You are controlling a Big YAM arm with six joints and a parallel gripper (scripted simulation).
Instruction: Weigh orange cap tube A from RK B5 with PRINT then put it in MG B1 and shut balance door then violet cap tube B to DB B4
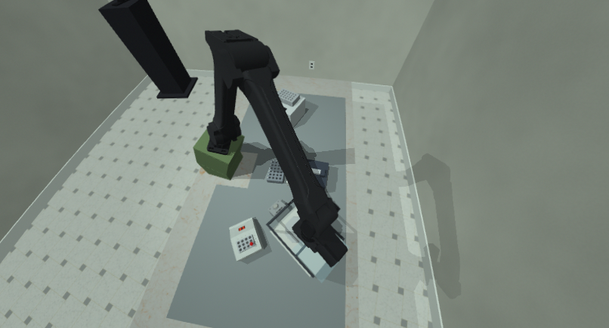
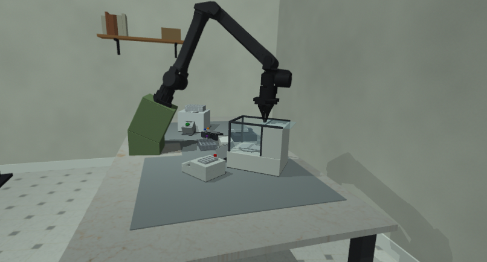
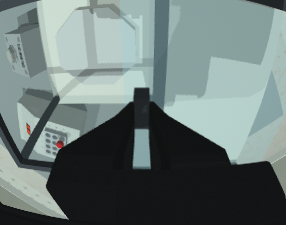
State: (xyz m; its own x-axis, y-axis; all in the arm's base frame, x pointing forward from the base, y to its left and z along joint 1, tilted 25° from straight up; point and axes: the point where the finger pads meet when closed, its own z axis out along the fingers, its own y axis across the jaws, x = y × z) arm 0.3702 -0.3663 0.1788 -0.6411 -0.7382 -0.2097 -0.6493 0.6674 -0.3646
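The balance [image 2: 254,165] [image 1: 281,236] has a glass box. Its top door pane [image 2: 289,124] is slid back and sticks out past the rear. The pan [image 3: 95,44] inside the front part is bare. My gripper [image 3: 141,109] [image 2: 264,120] points down at the box top, its fingertips closed on both sides of the door's dark handle [image 3: 141,94]. A small orange cap [image 2: 208,128] and a violet cap [image 2: 206,136] show by a dark block, too small to tell their holes. The grey rack [image 1: 275,172] [image 2: 206,144] is partly hidden by the arm in the top view. The green lamp is visible.
The dry block [image 1: 247,240] [image 2: 204,168] [image 3: 48,129], with one red cap, stands beside the balance. A small grey box with a round knob [image 3: 12,53] is at the balance's front. A white station [image 2: 194,119] and a grey one with a green top [image 2: 188,128] stand farther off.
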